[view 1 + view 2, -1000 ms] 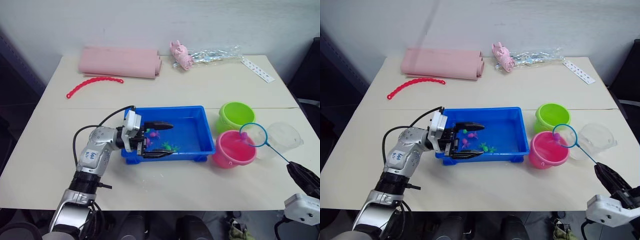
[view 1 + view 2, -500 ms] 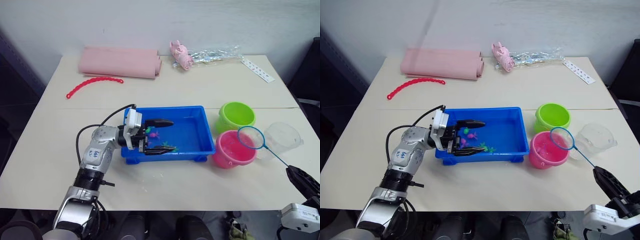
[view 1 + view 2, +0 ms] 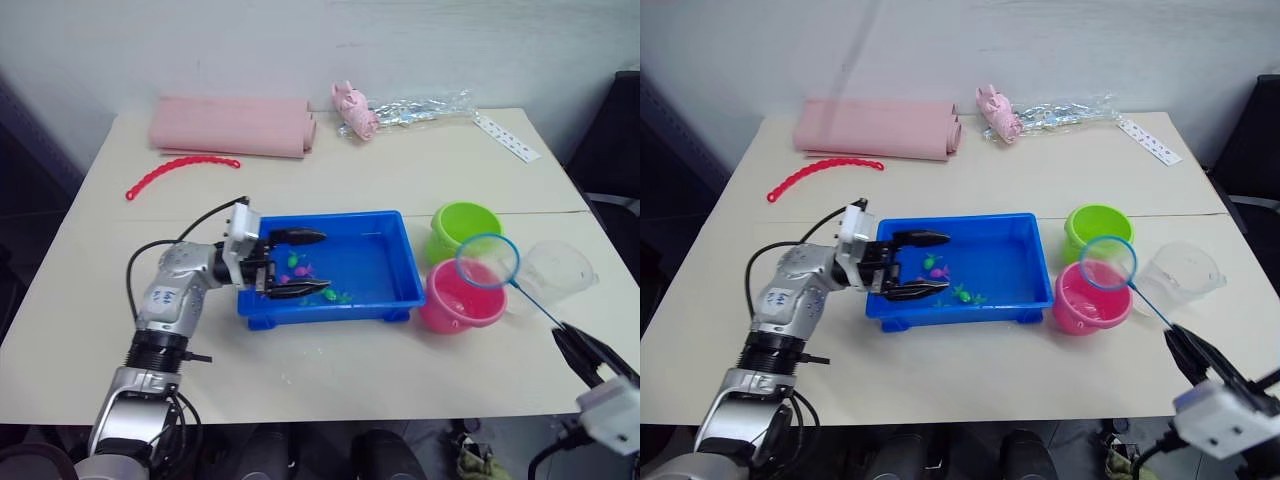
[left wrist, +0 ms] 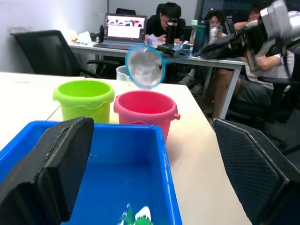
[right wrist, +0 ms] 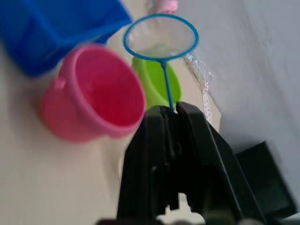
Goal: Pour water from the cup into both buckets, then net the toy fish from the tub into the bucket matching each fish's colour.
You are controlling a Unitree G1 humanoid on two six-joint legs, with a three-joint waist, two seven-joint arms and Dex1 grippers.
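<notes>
- The net (image 3: 488, 262) is clamped by its thin handle between the closed fingers of the right gripper (image 5: 169, 114), its hoop held ahead of them over the pink bucket (image 3: 459, 297).
- The left gripper (image 3: 305, 263) is held wide open over the tub (image 3: 392, 260), nothing gripped, the toy fish (image 3: 298, 264) in the tub below its fingers.

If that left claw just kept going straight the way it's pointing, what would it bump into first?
The left claw is open over the blue tub, pointing along it toward the buckets. Going straight on, it would probably pass over the tub's far wall and meet the net's hoop first, above the pink bucket.
</notes>
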